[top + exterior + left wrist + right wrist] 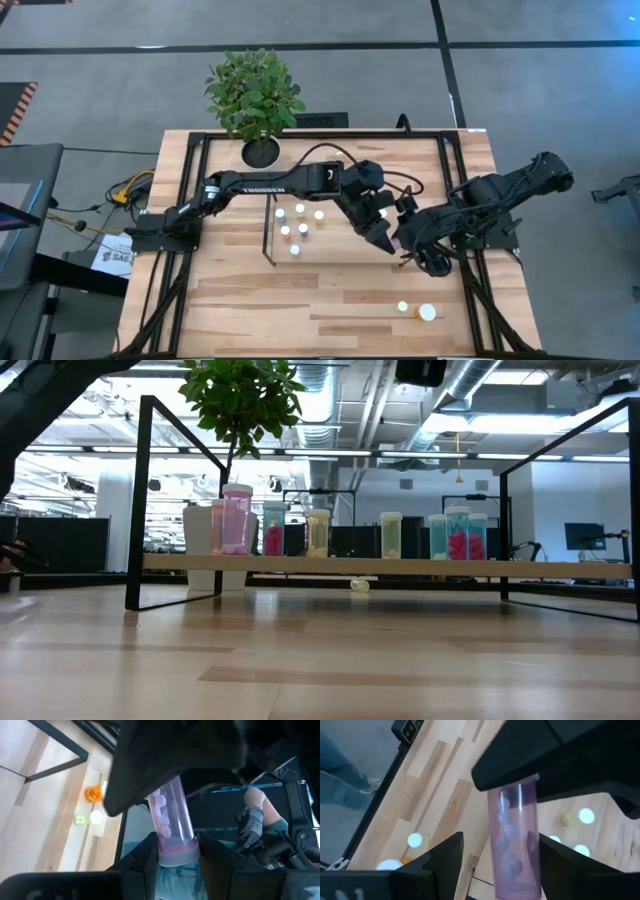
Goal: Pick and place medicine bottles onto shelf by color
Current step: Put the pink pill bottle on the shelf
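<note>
Pink translucent cylindrical medicine bottle [172, 827] sits between both grippers above the table's right half. We see the left gripper [175, 857] pinching its capped end; the right gripper [495, 852] brackets it, fingers spread.

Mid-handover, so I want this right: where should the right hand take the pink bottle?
Grip the pink bottle's bare clear body, at the end away from the cap, which the left hand pinches. Bring the right hand in end-on, opposite the left, closing across the round wall.
</note>
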